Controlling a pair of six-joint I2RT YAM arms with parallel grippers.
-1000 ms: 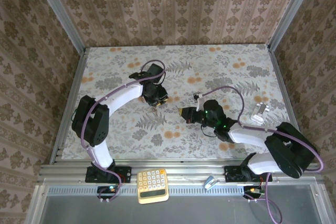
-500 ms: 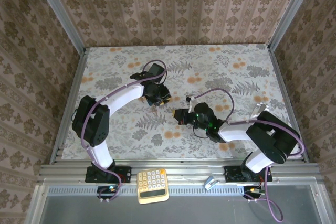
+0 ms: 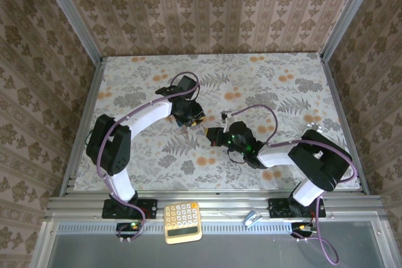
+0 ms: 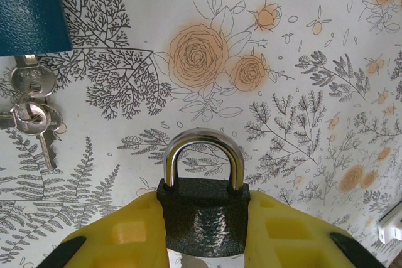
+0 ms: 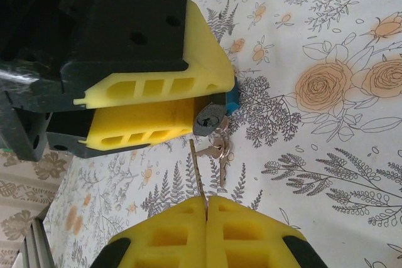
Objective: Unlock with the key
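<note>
My left gripper (image 4: 203, 204) is shut on a dark grey padlock (image 4: 203, 221), its steel shackle (image 4: 203, 149) pointing away from the wrist. In the right wrist view that padlock's keyhole face (image 5: 210, 117) pokes out below the left gripper's yellow fingers (image 5: 157, 86). My right gripper (image 5: 206, 200) is shut on the key (image 5: 196, 167). Its thin blade sticks out toward the keyhole, and its tip ends a little short of it, to the left. The key's head is hidden between the pads. From above, the two grippers nearly meet mid-table (image 3: 202, 127).
A blue padlock (image 4: 31, 7) lies on the floral tablecloth with a ring of spare keys (image 4: 31, 114) beside it, just under the held lock (image 5: 217, 149). A calculator (image 3: 183, 221) and a small metal clip (image 3: 252, 218) sit on the near rail.
My right gripper has moved left with the key, closer to the left gripper and the padlock, and its arm has folded in. The left arm has barely moved.
</note>
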